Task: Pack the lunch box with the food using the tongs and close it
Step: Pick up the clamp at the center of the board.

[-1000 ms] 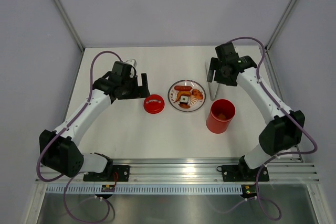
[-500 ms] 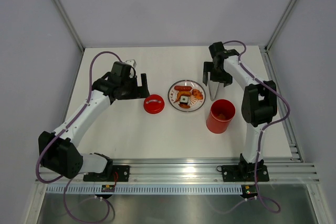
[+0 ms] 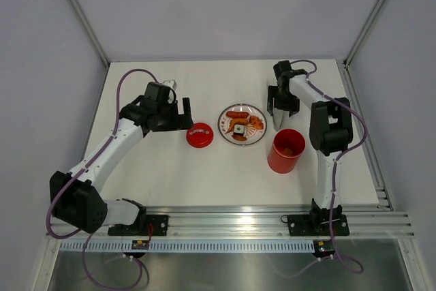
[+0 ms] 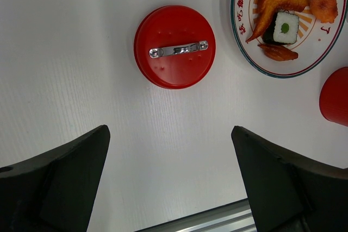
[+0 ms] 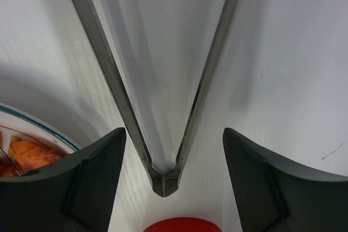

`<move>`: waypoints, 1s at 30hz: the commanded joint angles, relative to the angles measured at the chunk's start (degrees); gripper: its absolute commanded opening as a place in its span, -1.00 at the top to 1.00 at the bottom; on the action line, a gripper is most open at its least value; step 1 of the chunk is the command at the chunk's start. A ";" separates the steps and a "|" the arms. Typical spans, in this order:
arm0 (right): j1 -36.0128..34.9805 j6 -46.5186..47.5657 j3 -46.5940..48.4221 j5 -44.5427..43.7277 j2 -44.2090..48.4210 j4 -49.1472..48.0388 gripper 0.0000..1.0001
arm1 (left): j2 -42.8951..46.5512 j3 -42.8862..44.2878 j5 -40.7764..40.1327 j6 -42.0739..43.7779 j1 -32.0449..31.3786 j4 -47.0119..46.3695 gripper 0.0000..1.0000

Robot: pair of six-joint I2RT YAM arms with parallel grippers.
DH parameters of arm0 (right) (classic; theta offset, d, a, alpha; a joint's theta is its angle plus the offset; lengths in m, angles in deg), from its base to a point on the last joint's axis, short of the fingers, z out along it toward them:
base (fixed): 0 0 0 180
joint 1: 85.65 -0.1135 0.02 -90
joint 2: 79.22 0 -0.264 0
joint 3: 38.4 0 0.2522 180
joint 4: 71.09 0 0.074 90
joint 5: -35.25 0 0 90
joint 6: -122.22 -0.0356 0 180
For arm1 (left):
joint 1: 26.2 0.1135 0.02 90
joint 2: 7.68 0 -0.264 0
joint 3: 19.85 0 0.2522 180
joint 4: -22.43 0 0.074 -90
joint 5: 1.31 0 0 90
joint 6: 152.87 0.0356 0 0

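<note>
The grey metal tongs (image 5: 165,180) lie flat on the table, joined end toward the red lunch box (image 3: 286,150), arms spreading away. My right gripper (image 5: 174,130) stands open astride that joined end, with a gap between each finger and the metal. The tongs (image 3: 276,123) show just below the right gripper (image 3: 281,107) from above. The food (image 4: 283,27), a roll, a sausage and fried bits, sits on the patterned plate (image 4: 239,42). The red lid (image 4: 175,46) lies flat, handle up, ahead of my open, empty left gripper (image 4: 169,130).
From above, the lid (image 3: 199,135) is left of the plate (image 3: 223,117), and the left gripper (image 3: 182,112) hovers beside it. The lunch box rim (image 5: 182,225) and plate edge (image 5: 32,126) flank the tongs closely. Grey walls border the table.
My right arm folded in and the right gripper came down over the tongs' joined end, its jaws narrowing a little. The left arm has stayed where it was.
</note>
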 commanded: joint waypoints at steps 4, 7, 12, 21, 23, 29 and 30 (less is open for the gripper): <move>0.14 2.69 -0.58 -1.65 -1.17 -6.21 -0.48 | 2.16 0.45 0.51 0.52 0.22 -0.72 -0.98; 0.49 3.39 -1.02 -4.19 -1.35 -7.18 -0.38 | 2.42 0.45 0.16 0.52 0.22 -0.45 -0.98; 1.38 6.29 -5.67 -4.03 2.07 -13.24 -0.47 | 2.77 -0.08 -0.02 0.52 0.22 -0.45 -0.98; 1.46 6.73 -9.20 -1.66 1.20 -18.69 -0.84 | 2.77 0.45 -0.28 0.44 0.14 0.16 -0.98; 1.46 6.38 -8.76 -1.92 0.85 -18.34 -0.78 | 2.69 0.36 -0.28 0.26 0.22 0.16 -0.98; 1.46 5.15 -10.16 -1.48 2.17 -19.93 -0.35 | 2.69 0.27 -0.19 0.00 0.22 0.08 -0.98; 1.46 4.97 -10.16 -1.31 2.08 -19.75 -0.30 | 2.69 0.27 -0.19 0.00 0.22 0.07 -0.98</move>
